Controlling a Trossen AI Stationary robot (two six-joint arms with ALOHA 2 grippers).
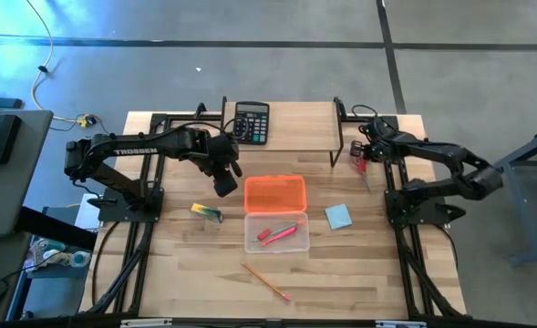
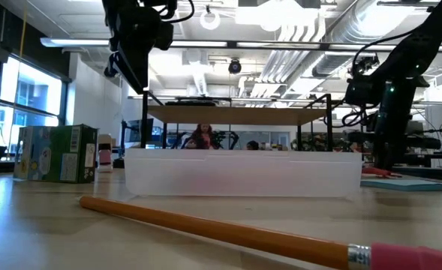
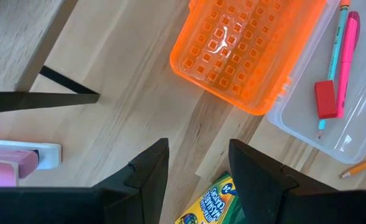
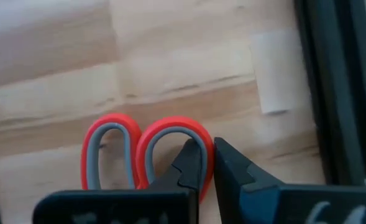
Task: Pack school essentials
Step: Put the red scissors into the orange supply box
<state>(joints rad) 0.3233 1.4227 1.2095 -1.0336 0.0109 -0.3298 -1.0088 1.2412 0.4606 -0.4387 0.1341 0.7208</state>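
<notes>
Leftmost on the counter (image 1: 186, 273), in the high view, a small yellow-green crayon box (image 1: 207, 213) lies left of centre with bare wood all around it. Just above and right of it hangs the left hand (image 1: 226, 185), raised off the surface; its wrist view shows the two dark fingers (image 3: 146, 174) spread apart with nothing between them, the crayon box peeking up below them.

At centre sits the clear pencil box (image 1: 277, 239), its orange lid (image 1: 274, 193) swung open and lying flat toward the top of the frame, the studded underside facing up. Inside the clear tray lie a small red eraser (image 3: 325, 99), a pink marker (image 3: 347, 55) and a teal-green pencil (image 3: 333, 59), all slanted the same way and close together, leaving much of the tray floor free. Below the box, toward the bottom edge, an orange pencil (image 1: 265, 282) with a pink eraser end lies diagonally on open wood, well apart from everything.

Right of the box, a light-blue notepad (image 1: 338, 216) rests flat, near the tray but not touching it. A black calculator (image 1: 252, 122) sits on the raised shelf (image 1: 295, 137) at top centre.

Farther right, the right hand (image 1: 360, 157) is down beside the shelf's leg. Its wrist view shows red-handled scissors (image 4: 142, 152) with grey-lined loops flat on the wood; the fingers (image 4: 192, 165) are pinching the rim of one loop. A dark frame rail runs close along that side, so room there is tight.
</notes>
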